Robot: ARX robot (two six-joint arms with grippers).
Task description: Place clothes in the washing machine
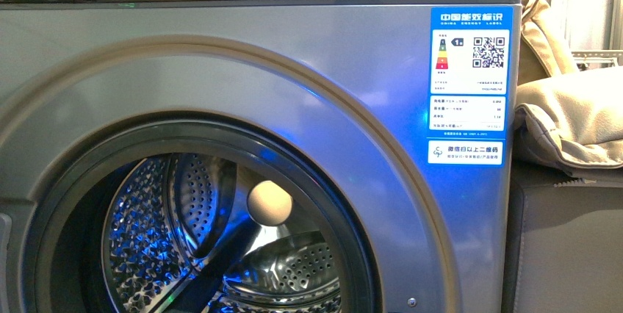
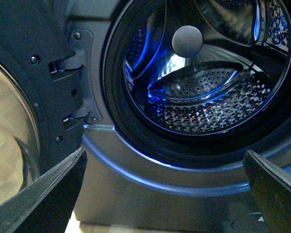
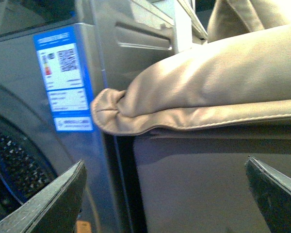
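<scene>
1. The left gripper [image 2: 165,158] is nearest. Its jaws are spread wide and grip nothing. The two dark, flat, wedge-shaped fingers [image 2: 48,194] sit at opposite edges of the left wrist view. It faces the lower front of the washing machine [image 1: 220,70], outside the opening.
2. The right gripper [image 3: 166,162] also has its jaws wide apart, holding and touching nothing. It faces the washing machine's right front corner.
3. The door [image 2: 19,111] is swung open at the washing machine's left side. It has a dark plastic frame and a clear glass bowl, and hangs on a screwed grey hinge plate [image 2: 87,87].
4. The washing machine fills the front view.
   - Its front panel is smooth silver-grey, with a raised round porthole ring [image 1: 345,144] and a black rubber gasket [image 2: 115,97] inside the ring.
   - A blue-white energy label [image 1: 468,85] sits at the upper right of the panel.
   - A small orange sticker [image 3: 82,226] sits low by the right front edge.
5. The drum [image 2: 208,111] is shiny perforated steel with raised paddles, lit blue. Its visible part shows bare metal only. A round pale disc [image 2: 187,41] shows toward its rear.
6. The beige fabric pile [image 1: 573,114] is soft with a stitched hem. It lies on a flat grey cabinet [image 1: 566,254] just beside the washing machine's right side.
</scene>
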